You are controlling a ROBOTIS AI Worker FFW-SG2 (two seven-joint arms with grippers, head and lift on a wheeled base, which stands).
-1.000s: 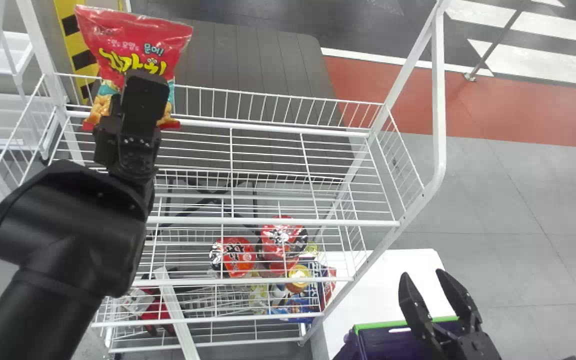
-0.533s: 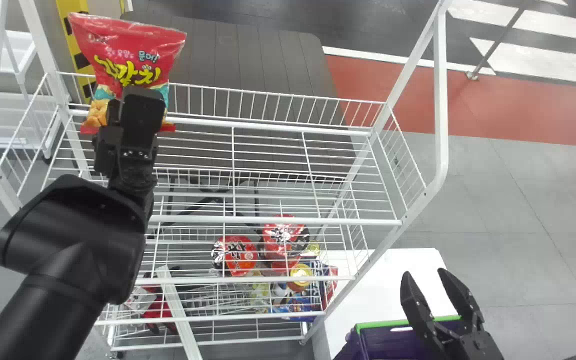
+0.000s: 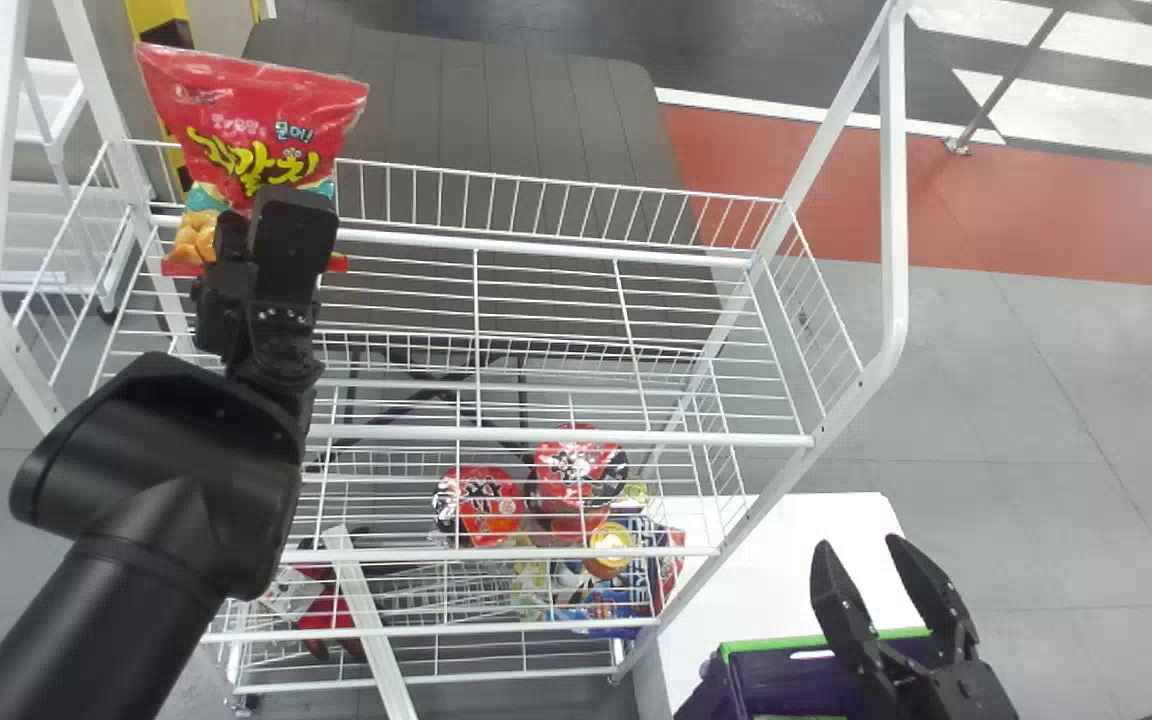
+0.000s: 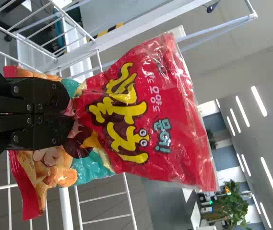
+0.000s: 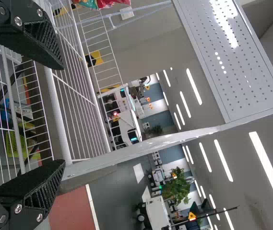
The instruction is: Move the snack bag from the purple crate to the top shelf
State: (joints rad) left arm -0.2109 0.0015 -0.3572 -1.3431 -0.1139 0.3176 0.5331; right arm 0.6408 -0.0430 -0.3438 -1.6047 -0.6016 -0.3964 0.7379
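In the head view my left gripper (image 3: 286, 215) is at the left end of the white wire rack's top shelf (image 3: 576, 435), holding the red snack bag (image 3: 246, 120) upright over the shelf. Its fingers are shut on the bag's lower part; in the left wrist view the left gripper (image 4: 72, 115) pinches the snack bag (image 4: 146, 115) near its bottom. My right gripper (image 3: 861, 548) stands open above the purple crate (image 3: 781, 690) at lower right. The right wrist view has this right gripper (image 5: 63, 115) with its fingers wide apart and nothing between them.
Side posts (image 3: 894, 200) and wire guards border the top shelf. Red round packages (image 3: 481, 505) and other goods lie on lower levels. A white table (image 3: 816, 540) is under the crate, and a dark padded surface (image 3: 476, 120) lies behind the rack.
The left gripper and snack bag have come down in the head view and closer over the top shelf. The rack and right gripper have shifted slightly rightward together in that view.
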